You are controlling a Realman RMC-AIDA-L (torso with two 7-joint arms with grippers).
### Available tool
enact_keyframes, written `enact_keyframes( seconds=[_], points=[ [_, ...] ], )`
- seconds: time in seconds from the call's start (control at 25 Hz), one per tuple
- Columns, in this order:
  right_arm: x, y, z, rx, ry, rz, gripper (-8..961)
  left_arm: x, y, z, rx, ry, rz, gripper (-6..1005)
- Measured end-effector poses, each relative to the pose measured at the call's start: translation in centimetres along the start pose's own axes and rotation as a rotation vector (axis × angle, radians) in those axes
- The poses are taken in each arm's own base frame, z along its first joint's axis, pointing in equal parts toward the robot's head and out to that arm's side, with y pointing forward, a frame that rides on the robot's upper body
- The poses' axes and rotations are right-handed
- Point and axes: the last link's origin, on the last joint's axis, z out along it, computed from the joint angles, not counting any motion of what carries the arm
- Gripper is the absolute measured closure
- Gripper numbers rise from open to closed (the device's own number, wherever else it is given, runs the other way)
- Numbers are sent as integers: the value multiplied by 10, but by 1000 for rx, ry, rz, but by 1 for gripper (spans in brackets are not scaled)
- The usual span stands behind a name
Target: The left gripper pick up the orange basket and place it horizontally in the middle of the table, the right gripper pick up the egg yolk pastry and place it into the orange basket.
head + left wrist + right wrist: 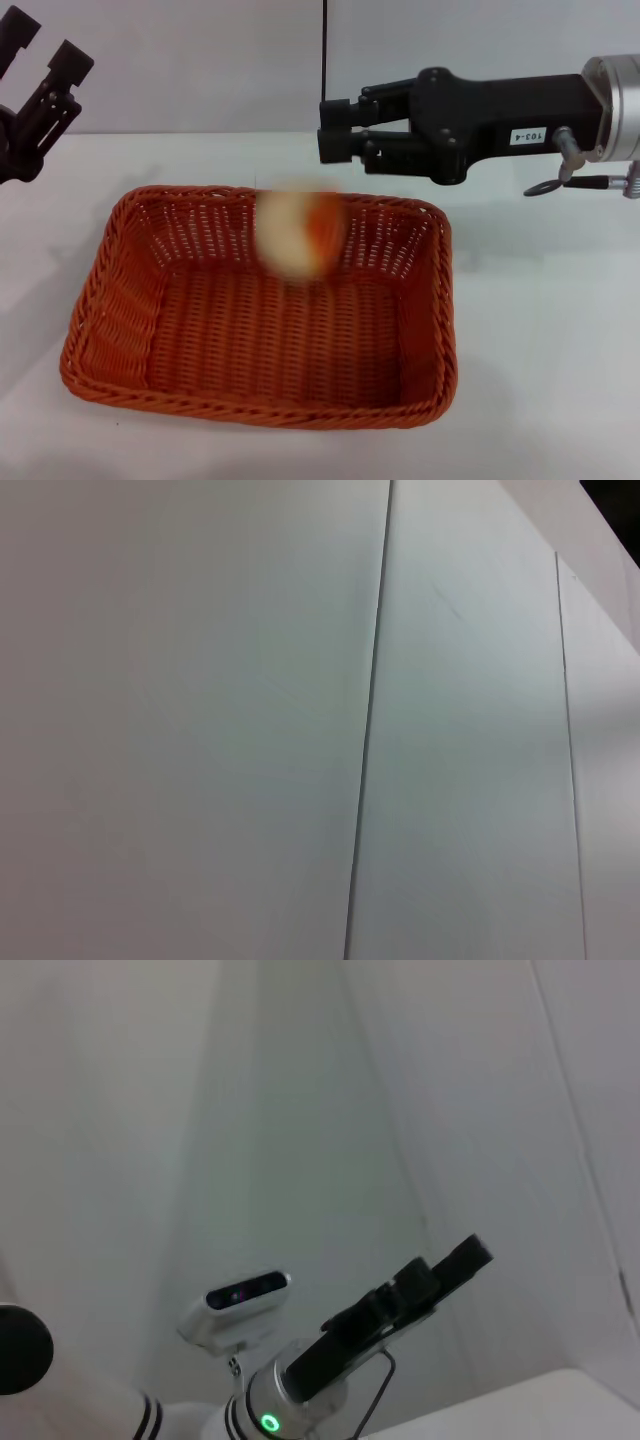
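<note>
The orange basket (120, 300) lies flat on the white table (540, 340), its long side running left to right. A blurred egg yolk pastry (297, 236) is in the air over the basket's far half, touching no gripper. My right gripper (337, 130) hangs above the basket's far rim, pointing left, nearly closed and holding nothing. At the far left, my left gripper (42, 45) is raised off the table, open and empty. It also shows far off in the right wrist view as the left gripper (440, 1270), above its green ring light (270, 1423).
A pale wall with vertical panel seams (370, 720) stands behind the table. Bare white tabletop surrounds the basket on every side.
</note>
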Motion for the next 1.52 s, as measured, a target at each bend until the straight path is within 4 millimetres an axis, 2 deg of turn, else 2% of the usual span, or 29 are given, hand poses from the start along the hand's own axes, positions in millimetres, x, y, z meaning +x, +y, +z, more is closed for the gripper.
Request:
enact_keyframes(
  seconds=[0.28,0.4,0.56,0.64,0.68,0.76,0.8,0.84,1.0,1.2,1.52],
  points=[
    [2,-2,-9,32,-10,4,493,-1,0,-1,4,-1,-4,243],
    [4,-4,-21,82,-53,-36,355,-1,0,-3,8,-2,-3,243],
    [7,-8,-36,167,-118,-97,342,1,-1,-4,17,2,2,242],
    [11,-21,-59,339,-205,-134,336,2,-2,-6,30,8,7,242],
    [11,-21,-59,339,-205,-134,332,3,-4,-7,43,13,12,242],
    [18,-29,-76,457,-279,-145,326,5,-6,-10,67,24,21,242],
    [25,-35,-93,571,-357,-182,327,7,-8,-12,81,30,27,242],
    [25,-35,-93,571,-357,-182,328,7,-8,-12,81,30,27,242],
    [38,-36,-125,781,-497,-287,332,14,-15,-24,163,59,69,243],
    [49,-34,-139,938,-598,-365,332,17,-18,-29,200,71,102,243],
    [62,-33,-149,1086,-667,-390,331,18,-22,-34,277,96,183,243]
  ],
)
